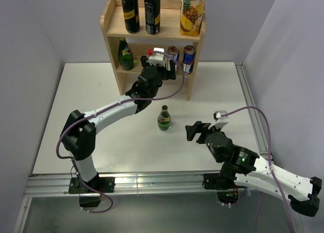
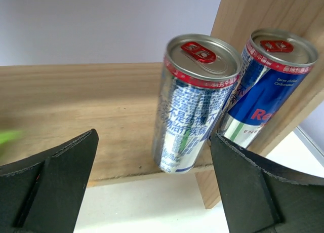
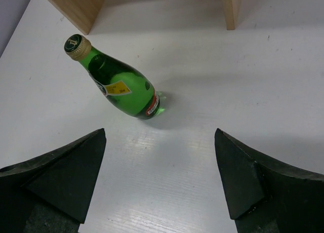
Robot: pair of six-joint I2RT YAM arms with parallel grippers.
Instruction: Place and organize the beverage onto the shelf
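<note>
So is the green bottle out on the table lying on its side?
No, the green bottle stands upright on the white table, cap up, in front of the shelf.

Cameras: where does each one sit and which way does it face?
Top external: above and behind, looking down on table, shelf; both arms show.
Left wrist: at the shelf's lower tier, facing two blue cans framed by the open left gripper.
Right wrist: over the table, facing the standing green bottle past the open right gripper.
Shared: top and right wrist both show that bottle.
</note>
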